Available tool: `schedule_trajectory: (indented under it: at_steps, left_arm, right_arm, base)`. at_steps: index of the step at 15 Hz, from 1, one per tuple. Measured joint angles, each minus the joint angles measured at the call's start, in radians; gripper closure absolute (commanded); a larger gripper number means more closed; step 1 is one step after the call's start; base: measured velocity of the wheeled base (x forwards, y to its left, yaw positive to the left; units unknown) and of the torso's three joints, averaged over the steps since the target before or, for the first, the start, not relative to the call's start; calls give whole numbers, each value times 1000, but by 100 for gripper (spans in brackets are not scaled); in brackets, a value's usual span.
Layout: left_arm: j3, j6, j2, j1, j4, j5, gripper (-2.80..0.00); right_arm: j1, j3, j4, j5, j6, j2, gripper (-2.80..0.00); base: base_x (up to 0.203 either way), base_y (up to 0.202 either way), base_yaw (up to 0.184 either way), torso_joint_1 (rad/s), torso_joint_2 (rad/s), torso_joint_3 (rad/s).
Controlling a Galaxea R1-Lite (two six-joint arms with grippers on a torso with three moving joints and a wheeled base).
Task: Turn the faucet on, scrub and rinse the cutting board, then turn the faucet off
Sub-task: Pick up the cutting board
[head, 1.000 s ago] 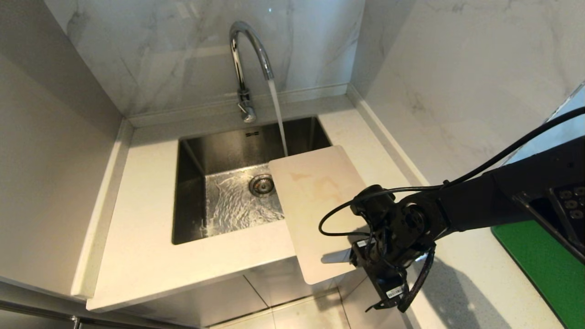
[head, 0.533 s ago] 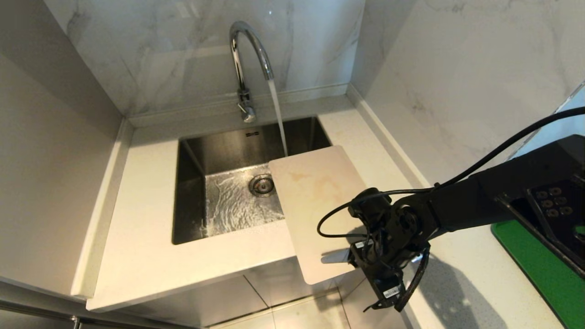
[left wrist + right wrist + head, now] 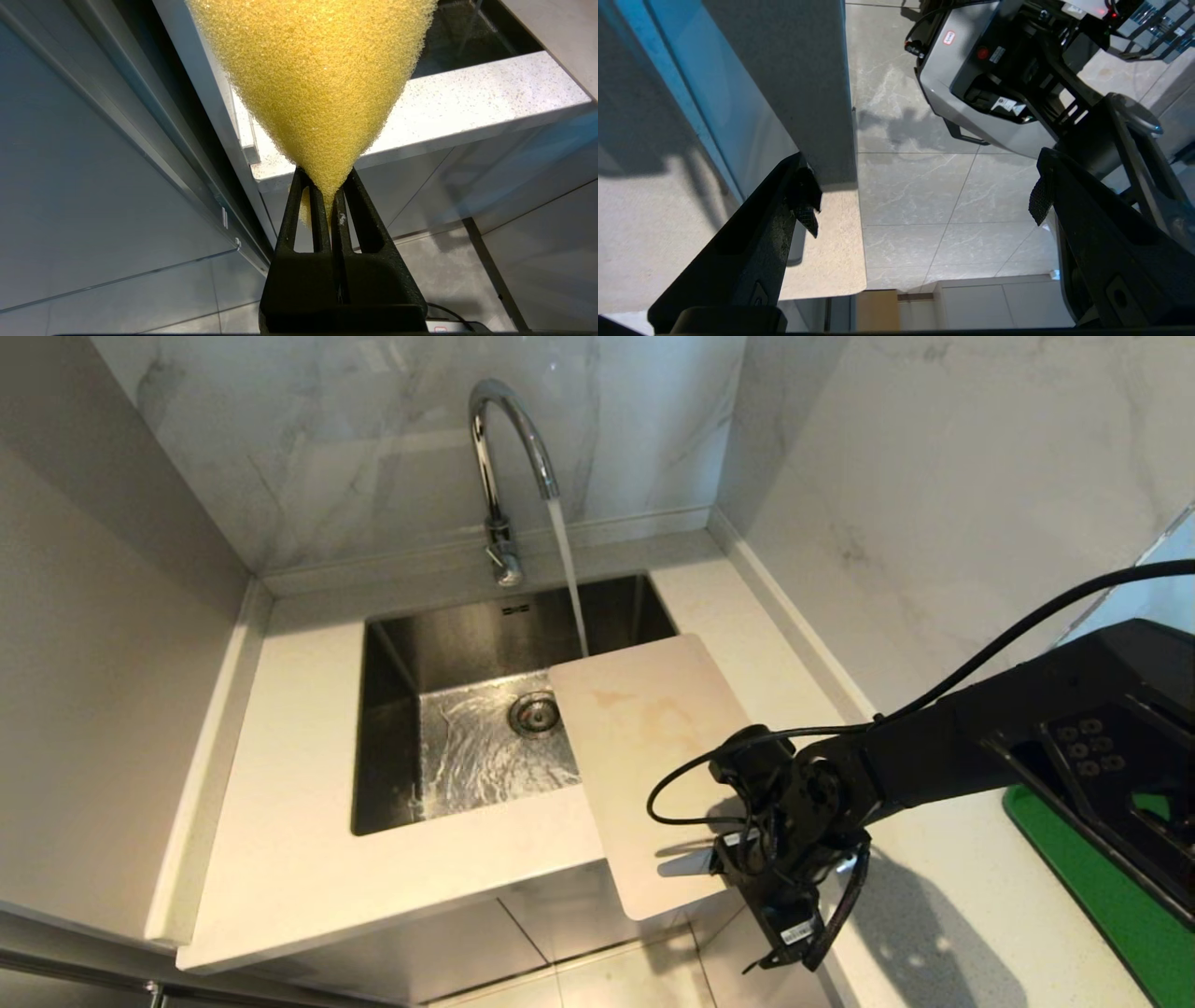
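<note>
Already the board (image 3: 649,765) overhangs the desk (image 3: 299,859) edge beside the running tap (image 3: 495,457); the right claw (image 3: 924,196), wide open at its near corner, could tip it floorward. The left claw (image 3: 327,205) pinches a sponge (image 3: 313,70).

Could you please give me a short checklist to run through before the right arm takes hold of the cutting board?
1. Water running: ok. The faucet pours a steady stream into the sink.
2. Board within reach: ok. The cutting board lies over the sink's right edge and overhangs the counter's front edge.
3. Right gripper ready: ok. Its jaws stand wide open at the board's overhanging end, one finger by the board's edge.
4. Board actually gripped: not ok. The jaws are not closed on it.
5. Scrubber in hand: ok. The left gripper is shut on the yellow sponge, up above the counter's height.
6. Board under the stream: not ok. The water falls past its far edge.
</note>
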Motion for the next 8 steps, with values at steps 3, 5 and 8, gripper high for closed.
schedule_trajectory:
  at_steps: [3, 5, 8]
  left_arm:
    - [0, 0, 0, 0, 0, 0, 0]
    - [0, 0, 0, 0, 0, 0, 0]
    - [0, 0, 0, 0, 1, 0, 0]
  right_arm:
    - [-2, -8, -1, 0, -4, 17, -280]
    - [-2, -19, 0, 0, -4, 28, -280]
    - [-1, -31, 0, 0, -3, 46, -280]
  base:
    - [0, 0, 0, 0, 0, 0]
    - [0, 0, 0, 0, 0, 0]
    - [0, 0, 0, 0, 0, 0]
